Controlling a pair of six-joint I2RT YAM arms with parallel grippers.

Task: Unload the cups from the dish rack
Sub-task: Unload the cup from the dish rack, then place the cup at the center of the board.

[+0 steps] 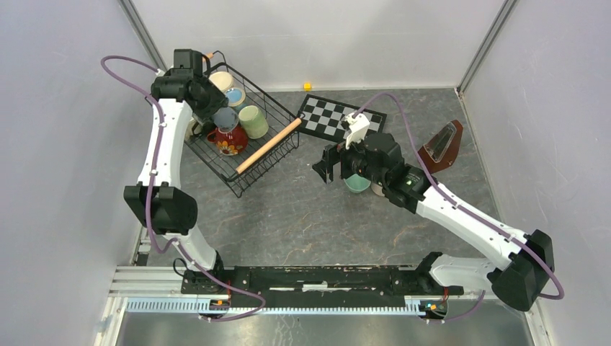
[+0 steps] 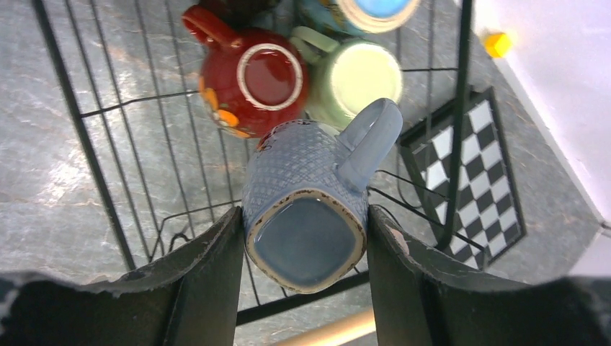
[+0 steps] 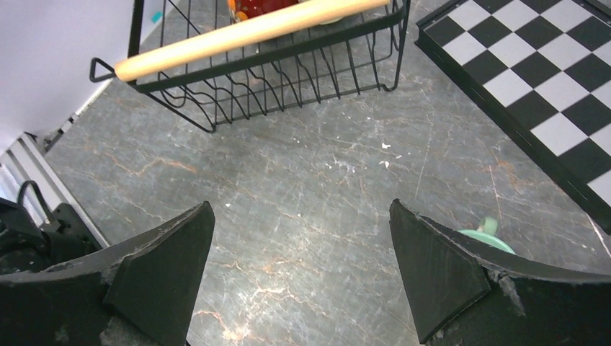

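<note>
Left hand [image 2: 304, 214] was clamped on the blue mug [image 2: 306, 241], one finger [image 2: 209, 281] pressed to each flank, above the dish rack [image 2: 90, 144]. My left wrist view gave me what the overhead could not. The mug was turned bottom-up, its squarish unglazed foot facing the lens. A diamond texture covered its wall, and its handle stuck out toward the checkered board [image 2: 468, 173]. Just beyond it a red mug [image 2: 252, 79] with orange flowers and a light green mug [image 2: 357, 76] also sat base-up, side by side. The blue mug was clear of the wires.

From the overhead camera the arm hid most of that grip. It did show the rack skewed at the far left of the table [image 1: 302, 216], a wooden handle [image 1: 268, 145] along its right rim, and a cream mug [image 1: 221, 80] and a blue-lined mug [image 1: 235, 96] at its far end.

My right wrist view showed the right hand [image 3: 300, 209] spread wide over bare table with nothing between its fingers, and only a sliver of the teal mug [image 3: 490, 234]. The overhead placed that mug on the table under the right wrist, near the board and a brown metronome [image 1: 441, 148].
</note>
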